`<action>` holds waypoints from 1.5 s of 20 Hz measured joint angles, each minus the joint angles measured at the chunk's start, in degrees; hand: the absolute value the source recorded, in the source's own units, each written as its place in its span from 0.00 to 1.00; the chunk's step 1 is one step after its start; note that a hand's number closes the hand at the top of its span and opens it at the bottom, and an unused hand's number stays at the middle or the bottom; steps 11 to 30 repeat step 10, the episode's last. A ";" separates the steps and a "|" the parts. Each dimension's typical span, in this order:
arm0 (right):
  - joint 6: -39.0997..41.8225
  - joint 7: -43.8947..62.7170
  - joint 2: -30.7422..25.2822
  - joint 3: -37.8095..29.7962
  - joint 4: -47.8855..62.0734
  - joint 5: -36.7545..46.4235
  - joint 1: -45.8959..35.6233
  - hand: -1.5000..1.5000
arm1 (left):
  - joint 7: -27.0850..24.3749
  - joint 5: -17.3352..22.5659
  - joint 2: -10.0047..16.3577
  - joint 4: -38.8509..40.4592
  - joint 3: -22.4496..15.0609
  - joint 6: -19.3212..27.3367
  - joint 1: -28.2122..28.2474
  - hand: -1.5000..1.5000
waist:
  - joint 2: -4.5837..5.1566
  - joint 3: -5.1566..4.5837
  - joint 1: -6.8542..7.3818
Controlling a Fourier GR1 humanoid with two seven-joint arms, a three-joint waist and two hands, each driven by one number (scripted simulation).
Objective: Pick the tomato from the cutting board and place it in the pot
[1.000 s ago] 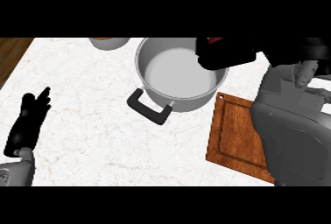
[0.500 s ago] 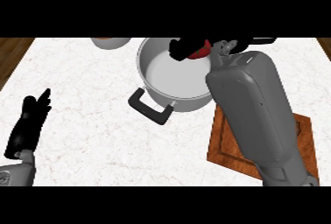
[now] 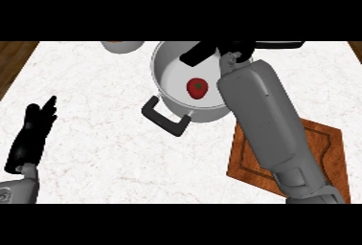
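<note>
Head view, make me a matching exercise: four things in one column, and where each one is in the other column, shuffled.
Things:
1. tomato
2. cutting board
3. left hand
4. right hand

Places:
a. at the view's right, beside the pot
b. resting open near the view's left edge
c. inside the pot
d. above the pot's far rim

Pairs: 1-c, 2-a, 3-b, 4-d.

White marble counter (image 3: 106,143) over dark wooden floor (image 3: 8,57).
</note>
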 measured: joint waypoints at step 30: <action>-19.61 -8.47 -1.34 -6.45 -3.19 -5.88 3.71 0.00 | -1.19 -0.14 -0.02 0.73 0.89 0.45 0.84 0.50 | -0.27 0.01 -1.29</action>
